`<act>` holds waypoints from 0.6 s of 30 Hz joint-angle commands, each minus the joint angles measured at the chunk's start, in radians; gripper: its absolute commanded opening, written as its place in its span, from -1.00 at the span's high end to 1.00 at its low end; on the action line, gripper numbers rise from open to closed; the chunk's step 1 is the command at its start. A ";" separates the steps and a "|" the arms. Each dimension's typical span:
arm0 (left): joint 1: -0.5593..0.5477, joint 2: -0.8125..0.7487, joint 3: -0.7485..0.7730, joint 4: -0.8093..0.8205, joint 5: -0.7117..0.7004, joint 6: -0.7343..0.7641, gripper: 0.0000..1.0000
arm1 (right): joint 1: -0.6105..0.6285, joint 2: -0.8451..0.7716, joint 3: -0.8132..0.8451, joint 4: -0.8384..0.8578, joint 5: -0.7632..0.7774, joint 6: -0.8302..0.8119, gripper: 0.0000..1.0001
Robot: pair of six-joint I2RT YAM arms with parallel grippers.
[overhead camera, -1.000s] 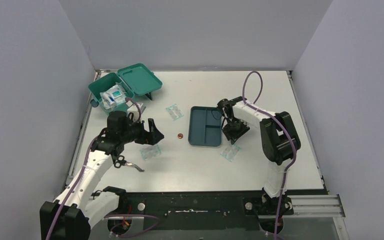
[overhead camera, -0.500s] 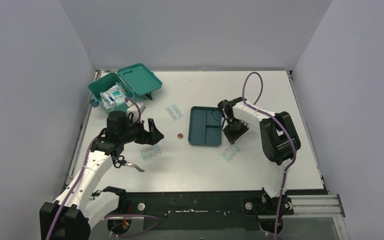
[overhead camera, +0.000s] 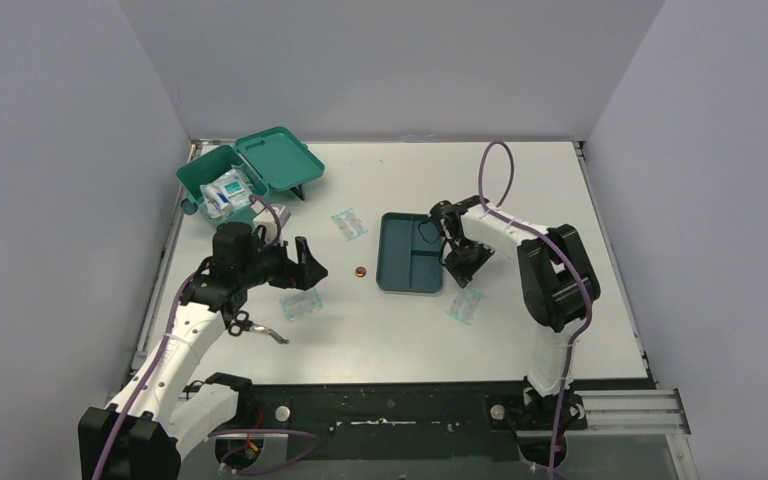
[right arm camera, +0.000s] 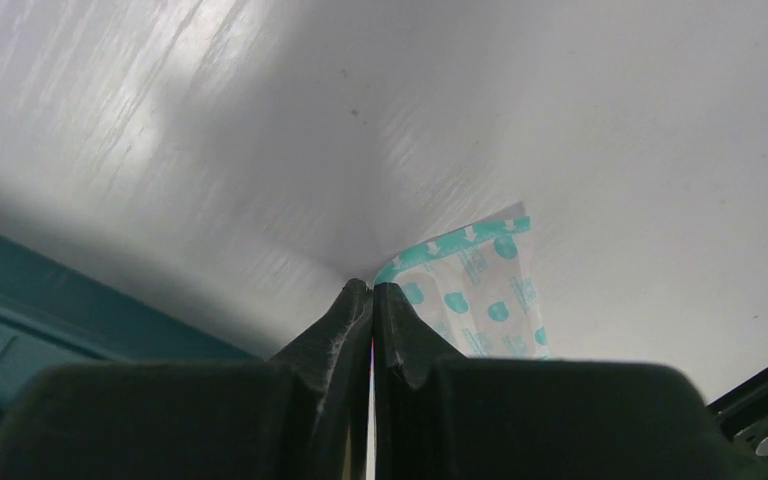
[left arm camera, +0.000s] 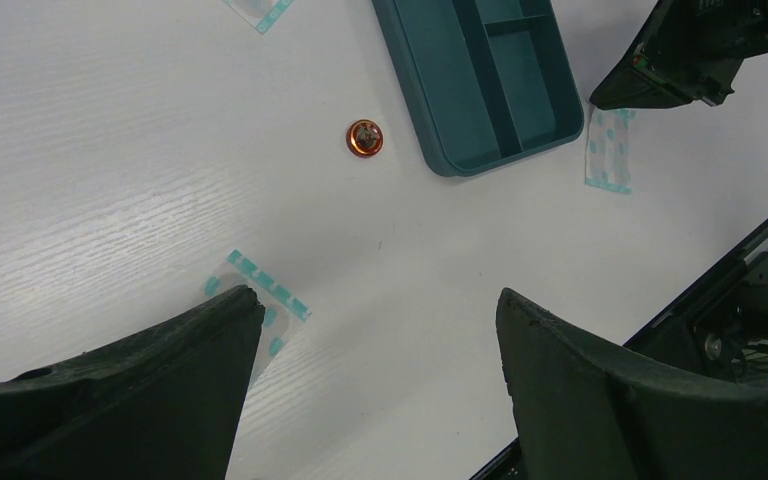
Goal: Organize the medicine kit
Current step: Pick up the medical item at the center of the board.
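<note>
Medicine kit stands at the far left corner of the table, close beside the left arm, lid swung open and white packs showing inside. Three small teal-printed packets lie loose on the table: one between kit and divided tray, one under the left gripper, and one just off the tray's near right corner. A small copper disc lies just left of the tray. Change noted over the last second: the right gripper has edged slightly toward the tray, and the packet below it has turned a little and shifted with it; all else, the left arm included, is as it was. The right jaws are pressed fully together, tips meeting at that packet's corner. Whether the corner is actually pinched cannot be told, since the rest of the packet appears to lie flat on the table. The left jaws stand wide apart, holding nothing, poised over their own packet. Assessment: the shift suggests the right fingers have caught or dragged the packet's edge, so a pickup is being attempted but is not confirmed. Sorting is at an early stage: all three packets are outside the kit, and the tray's visible compartments appear empty.
</note>
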 commanded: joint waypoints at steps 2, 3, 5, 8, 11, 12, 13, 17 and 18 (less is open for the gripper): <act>-0.004 -0.022 0.002 0.035 0.002 0.018 -0.69 | 0.052 -0.091 0.009 0.036 0.034 -0.071 1.00; -0.004 -0.022 0.001 0.034 0.000 0.018 -0.69 | 0.058 -0.103 0.002 0.042 0.031 -0.073 1.00; -0.004 -0.023 0.000 0.035 -0.002 0.018 -0.70 | 0.077 -0.127 -0.013 0.047 0.032 -0.071 1.00; -0.004 -0.022 0.000 0.035 -0.004 0.018 -0.69 | 0.102 -0.161 -0.025 0.059 0.034 -0.066 1.00; -0.004 -0.022 0.000 0.037 -0.005 0.018 -0.70 | 0.125 -0.186 -0.022 0.079 0.025 -0.070 1.00; -0.004 -0.022 0.000 0.037 -0.006 0.018 -0.70 | 0.131 -0.191 -0.016 0.085 0.019 -0.072 1.00; -0.004 -0.022 0.000 0.038 -0.006 0.017 -0.70 | 0.136 -0.195 -0.009 0.089 0.014 -0.073 1.00; -0.004 -0.024 -0.001 0.037 -0.011 0.016 -0.70 | 0.151 -0.191 0.031 0.119 -0.008 -0.094 1.00; -0.004 -0.025 -0.002 0.037 -0.012 0.016 -0.70 | 0.151 -0.185 0.041 0.131 -0.018 -0.102 1.00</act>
